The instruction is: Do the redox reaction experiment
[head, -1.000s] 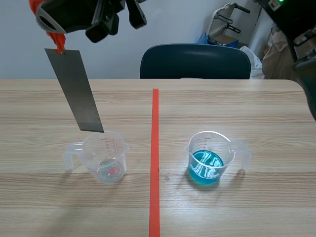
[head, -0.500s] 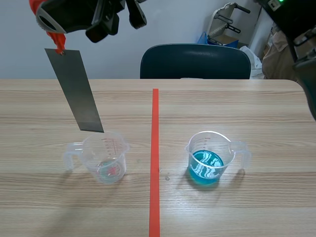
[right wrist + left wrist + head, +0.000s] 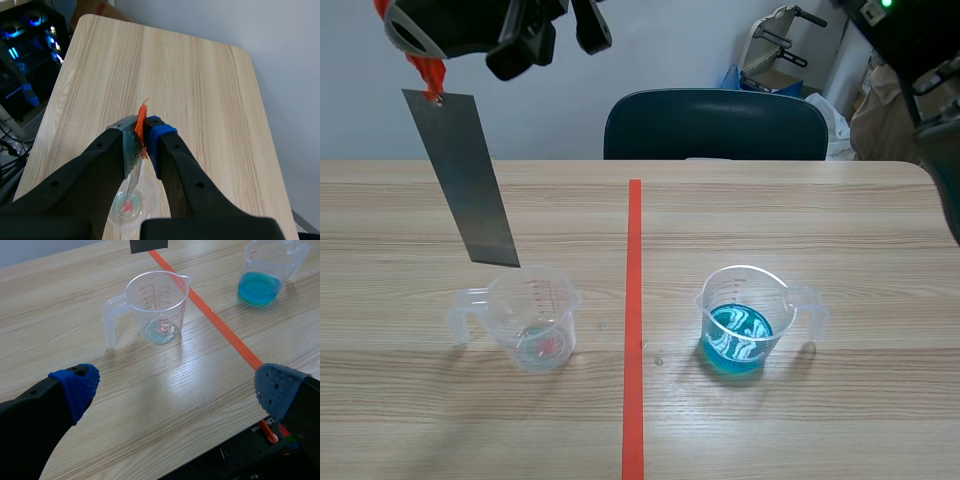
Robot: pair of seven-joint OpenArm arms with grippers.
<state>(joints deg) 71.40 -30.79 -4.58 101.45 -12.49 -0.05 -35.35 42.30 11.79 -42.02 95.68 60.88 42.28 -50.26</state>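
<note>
Pinching the orange tab (image 3: 143,111) of the metal strip (image 3: 462,180), your right gripper (image 3: 141,134) hangs high, the strip tilted just above the clear cup (image 3: 532,318). Your left gripper (image 3: 177,387) gapes wide, holding nothing. The blue-liquid cup (image 3: 744,320) sits across the tape line (image 3: 634,330).

setting: a robotics test room in an office-type space. indicators: a wood-grain table (image 3: 800,220) marked with an orange-red tape line (image 3: 634,300); a dark blue office chair (image 3: 715,125) against a plain pale wall (image 3: 660,50); stored bags and gear (image 3: 785,55) in one corner; a computer tower (image 3: 31,30) with blue lights beside the table; a clear measuring cup (image 3: 535,318) and a second cup of blue liquid (image 3: 742,322) as bench apparatus.
</note>
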